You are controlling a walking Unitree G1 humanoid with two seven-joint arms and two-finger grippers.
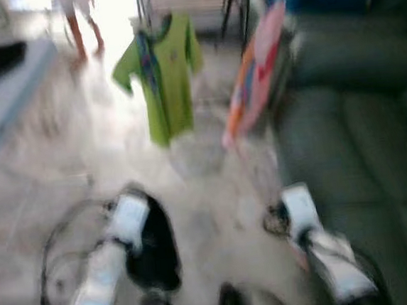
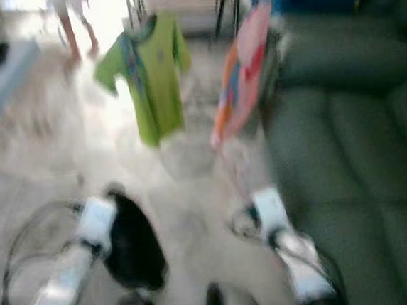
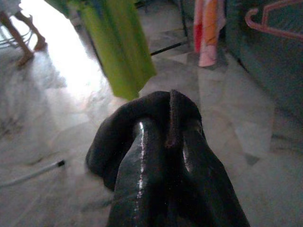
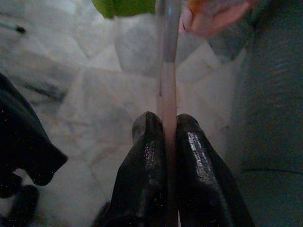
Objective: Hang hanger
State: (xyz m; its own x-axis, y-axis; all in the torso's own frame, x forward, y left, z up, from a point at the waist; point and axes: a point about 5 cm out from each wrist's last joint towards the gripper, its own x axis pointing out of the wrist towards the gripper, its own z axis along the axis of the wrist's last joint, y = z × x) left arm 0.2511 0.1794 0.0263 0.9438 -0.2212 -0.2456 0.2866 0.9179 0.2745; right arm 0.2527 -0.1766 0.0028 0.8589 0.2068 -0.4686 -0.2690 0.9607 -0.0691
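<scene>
My right gripper is shut on a thin pink hanger, which runs up and forward from between the fingers; the hanger shows against the sofa in the left wrist view. My left gripper is shut on a black garment, which hangs as a dark bundle beside the left arm. Both arms are held low over the floor. Ahead, a green shirt and a pink and orange garment hang from a drying rack. The head views are blurred.
A dark green sofa runs along the right side. A person's bare legs stand at the back left near bright light. A grey surface edges in at the left. A thin rod lies on the marble floor.
</scene>
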